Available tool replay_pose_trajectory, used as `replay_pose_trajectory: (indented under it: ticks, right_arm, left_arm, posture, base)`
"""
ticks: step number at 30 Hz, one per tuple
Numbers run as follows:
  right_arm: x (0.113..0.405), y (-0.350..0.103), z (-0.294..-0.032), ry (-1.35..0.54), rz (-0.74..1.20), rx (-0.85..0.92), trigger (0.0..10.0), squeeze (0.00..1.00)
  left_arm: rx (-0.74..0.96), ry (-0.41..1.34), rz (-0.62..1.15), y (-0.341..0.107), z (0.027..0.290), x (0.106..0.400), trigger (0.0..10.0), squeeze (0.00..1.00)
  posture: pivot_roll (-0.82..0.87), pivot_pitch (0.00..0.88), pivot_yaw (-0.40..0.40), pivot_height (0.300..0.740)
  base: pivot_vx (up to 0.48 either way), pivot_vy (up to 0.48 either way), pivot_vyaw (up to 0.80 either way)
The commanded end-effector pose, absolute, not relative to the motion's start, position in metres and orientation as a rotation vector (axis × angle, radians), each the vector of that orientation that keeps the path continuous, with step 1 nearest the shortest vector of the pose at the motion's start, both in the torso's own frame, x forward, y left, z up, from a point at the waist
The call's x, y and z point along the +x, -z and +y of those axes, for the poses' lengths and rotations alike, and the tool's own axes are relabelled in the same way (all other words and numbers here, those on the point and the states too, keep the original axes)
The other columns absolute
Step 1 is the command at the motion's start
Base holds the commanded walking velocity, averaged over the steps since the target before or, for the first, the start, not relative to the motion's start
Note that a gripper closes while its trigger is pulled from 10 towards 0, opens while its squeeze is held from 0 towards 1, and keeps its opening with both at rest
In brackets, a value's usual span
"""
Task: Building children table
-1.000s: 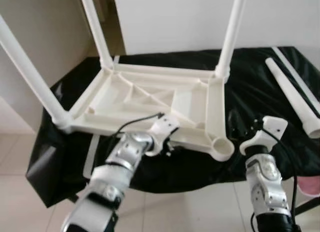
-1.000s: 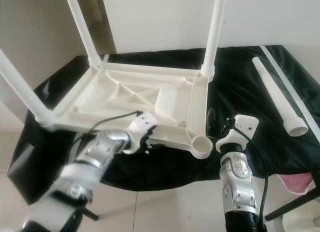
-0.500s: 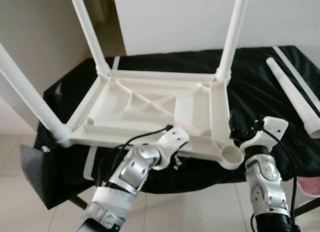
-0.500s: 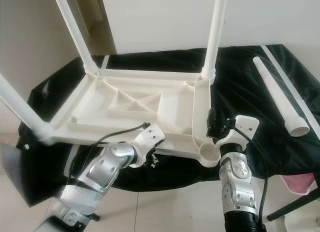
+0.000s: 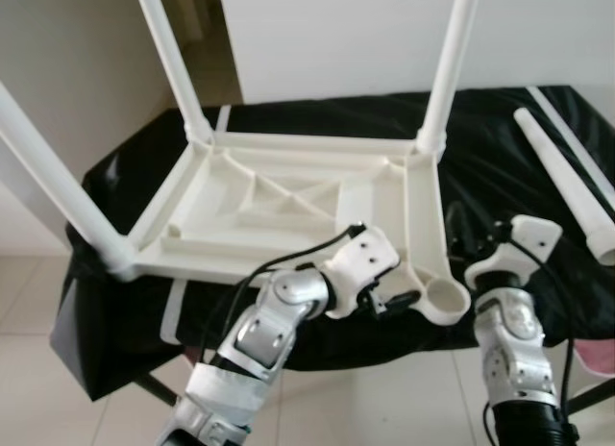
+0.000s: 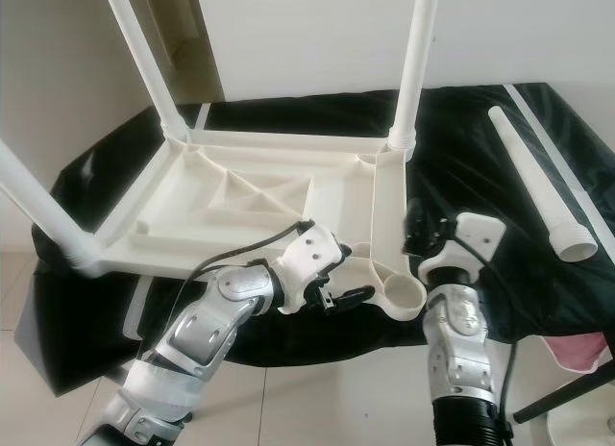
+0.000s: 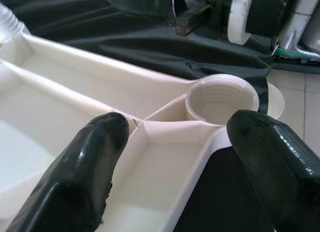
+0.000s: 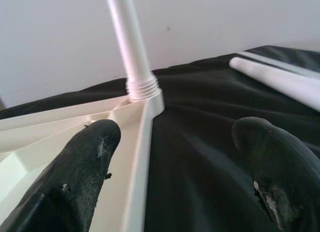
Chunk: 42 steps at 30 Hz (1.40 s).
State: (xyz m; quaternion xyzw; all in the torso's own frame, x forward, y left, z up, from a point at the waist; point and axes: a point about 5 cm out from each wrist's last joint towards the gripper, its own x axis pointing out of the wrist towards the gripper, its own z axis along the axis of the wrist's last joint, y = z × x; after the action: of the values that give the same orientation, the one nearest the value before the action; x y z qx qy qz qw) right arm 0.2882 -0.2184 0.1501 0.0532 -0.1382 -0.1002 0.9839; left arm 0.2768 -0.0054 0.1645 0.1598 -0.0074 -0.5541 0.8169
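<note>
While three legs already stand screwed into the upturned tabletop (image 5: 288, 201) on the black cloth (image 5: 500, 167), the near threaded socket (image 6: 402, 294) waits empty; the left gripper (image 6: 341, 297) and right gripper (image 6: 418, 230) hover spread beside it, seemingly grasping nothing, the last leg (image 6: 533, 182) well apart.

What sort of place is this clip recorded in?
Probably a room in a home, used as an assembly spot: plain white wall, pale tiled floor, and a black-covered table holding an upturned white plastic children's table, a loose leg beside it.
</note>
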Motion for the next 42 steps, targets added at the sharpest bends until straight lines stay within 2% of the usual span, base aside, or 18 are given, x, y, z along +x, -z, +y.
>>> replay_pose_trajectory:
  ticks: [1,3,7,14,16,17,18,19,20,23,26,29,35,39,42]
  right_arm:
    - [0.289,-0.15,-0.216,0.199,-0.278,0.113,10.0,0.0]
    - [0.29,-0.151,-0.218,0.204,-0.281,0.111,10.0,0.0]
    - [0.29,-0.152,-0.219,0.207,-0.284,0.11,10.0,0.0]
    - [0.29,-0.152,-0.219,0.207,-0.285,0.11,10.0,0.0]
    - [0.29,-0.152,-0.219,0.208,-0.285,0.11,10.0,0.0]
    - [0.291,-0.153,-0.219,0.209,-0.286,0.112,10.0,0.0]
    - [0.291,-0.153,-0.219,0.209,-0.286,0.112,10.0,0.0]
    - [0.291,-0.153,-0.219,0.211,-0.287,0.115,10.0,0.0]
    - [0.291,-0.153,-0.219,0.211,-0.287,0.115,10.0,0.0]
    - [0.292,-0.154,-0.219,0.214,-0.288,0.119,10.0,0.0]
    - [0.292,-0.154,-0.22,0.219,-0.289,0.121,10.0,0.0]
    - [0.292,-0.154,-0.222,0.246,-0.287,0.124,10.0,0.0]
    - [0.291,-0.153,-0.225,0.273,-0.282,0.129,10.0,0.0]
    - [0.291,-0.152,-0.227,0.292,-0.276,0.131,10.0,0.0]
    - [0.289,-0.149,-0.239,0.398,-0.261,0.117,10.0,0.0]
  left_arm:
    - [0.375,1.175,0.0,-0.159,-0.005,0.276,10.0,0.0]
    - [0.44,1.198,0.06,-0.145,-0.007,0.276,10.0,0.0]
    - [0.44,1.238,0.02,-0.146,-0.009,0.272,10.0,0.0]
    - [0.508,1.191,0.042,-0.14,-0.008,0.277,10.0,0.0]
    - [0.536,1.145,0.047,-0.139,-0.007,0.283,10.0,0.0]
    - [0.57,1.044,0.042,-0.139,-0.006,0.294,10.0,0.0]
    - [0.57,1.044,0.042,-0.139,-0.006,0.294,10.0,0.0]
    - [0.596,0.923,0.037,-0.141,-0.005,0.306,10.0,0.0]
    - [0.596,0.923,0.037,-0.141,-0.005,0.306,10.0,0.0]
    - [0.632,0.777,0.014,-0.144,-0.004,0.319,10.0,0.0]
    - [0.626,0.697,0.0,-0.148,-0.004,0.325,10.0,0.0]
    - [0.583,0.525,-0.03,-0.163,-0.003,0.34,10.0,0.0]
    - [0.511,0.402,-0.06,-0.177,-0.002,0.349,10.0,0.0]
    - [0.491,0.386,-0.085,-0.183,-0.006,0.351,10.0,0.0]
    - [0.39,0.56,-0.132,-0.187,-0.019,0.339,10.0,0.0]
  posture:
    - [-0.11,0.041,0.07,0.74]
    - [-0.11,0.044,0.065,0.74]
    - [-0.11,0.045,0.064,0.74]
    - [-0.11,0.047,0.063,0.74]
    - [-0.11,0.047,0.063,0.74]
    - [-0.12,0.048,0.062,0.74]
    - [-0.12,0.048,0.062,0.74]
    - [-0.12,0.049,0.062,0.74]
    - [-0.12,0.049,0.062,0.74]
    - [-0.12,0.049,0.062,0.74]
    - [-0.12,0.049,0.063,0.74]
    - [-0.12,0.053,0.066,0.74]
    - [-0.12,0.058,0.067,0.74]
    - [-0.12,0.058,0.067,0.74]
    - [-0.12,0.059,0.071,0.74]
  base:
    - [0.0,0.0,0.0]
    - [0.0,0.0,0.0]
    - [0.0,0.0,0.0]
    - [0.0,0.0,0.0]
    - [0.0,0.0,0.0]
    - [0.0,0.0,0.0]
    - [0.0,0.0,0.0]
    - [0.0,0.0,0.0]
    - [0.0,0.0,0.0]
    - [0.0,0.0,0.0]
    - [0.0,0.0,0.0]
    - [0.0,0.0,0.0]
    - [0.0,0.0,0.0]
    - [0.0,0.0,0.0]
    - [0.0,0.0,0.0]
